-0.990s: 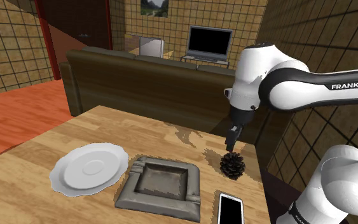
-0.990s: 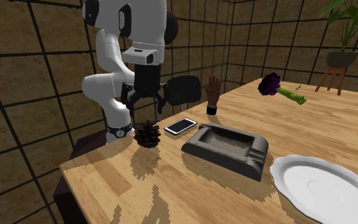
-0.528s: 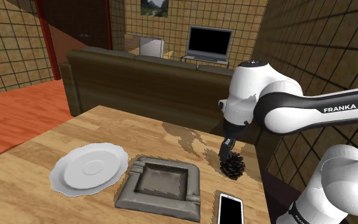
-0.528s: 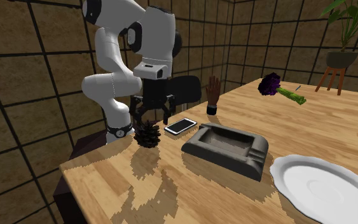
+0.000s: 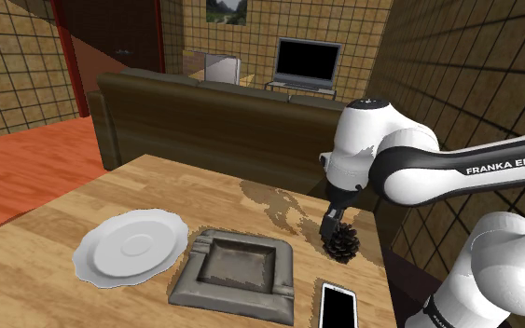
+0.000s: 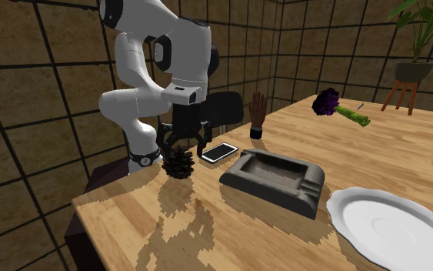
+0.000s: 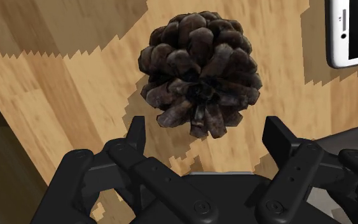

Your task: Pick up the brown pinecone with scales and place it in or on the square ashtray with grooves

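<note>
A dark brown scaly pinecone [image 5: 342, 242] [image 6: 179, 165] [image 7: 199, 73] stands on the wooden table [image 5: 55, 233] near its edge by the robot's stand. My black gripper [image 5: 330, 226] [image 6: 182, 143] [image 7: 207, 135] hangs low over it, open, one finger on each side of the cone's top. The fingertips [image 7: 136, 133] do not touch the cone. The square grey ashtray with grooves [image 5: 235, 268] [image 6: 274, 179] lies close by, toward the shoulder view's left of the pinecone, and holds nothing.
A white phone [image 5: 337, 306] [image 6: 218, 152] [image 7: 352, 32] lies beside the pinecone and ashtray near the table edge. A white plate [image 5: 130, 246] [image 6: 391, 227] sits beyond the ashtray. A brown hand model [image 6: 258, 115] and a purple flower [image 6: 330, 102] stand farther along. A sofa [image 5: 204, 121] backs the table.
The gripper has come down from well above the pinecone to just over it, fingers still apart. The pinecone, ashtray and phone have not moved.
</note>
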Controlling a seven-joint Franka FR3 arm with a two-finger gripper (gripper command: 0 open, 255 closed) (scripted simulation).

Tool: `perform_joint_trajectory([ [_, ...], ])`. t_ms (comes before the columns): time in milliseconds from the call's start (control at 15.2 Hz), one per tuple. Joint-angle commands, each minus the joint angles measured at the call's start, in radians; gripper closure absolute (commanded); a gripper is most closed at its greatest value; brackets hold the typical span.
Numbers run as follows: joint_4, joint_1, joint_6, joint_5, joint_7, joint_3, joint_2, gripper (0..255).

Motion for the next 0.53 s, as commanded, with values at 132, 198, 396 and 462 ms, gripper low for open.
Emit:
perform_joint_trajectory([
  [132, 0.0, 0.0, 0.0, 0.0, 0.0, 0.0, 0.0, 255],
  [198, 0.0, 0.0, 0.0, 0.0, 0.0, 0.0, 0.0, 255],
  [396, 0.001, 0.0, 0.004, 0.0, 0.002, 0.003, 0.005, 255],
  [462, 0.003, -0.002, 0.005, -0.001, 0.002, 0.003, 0.008, 255],
])
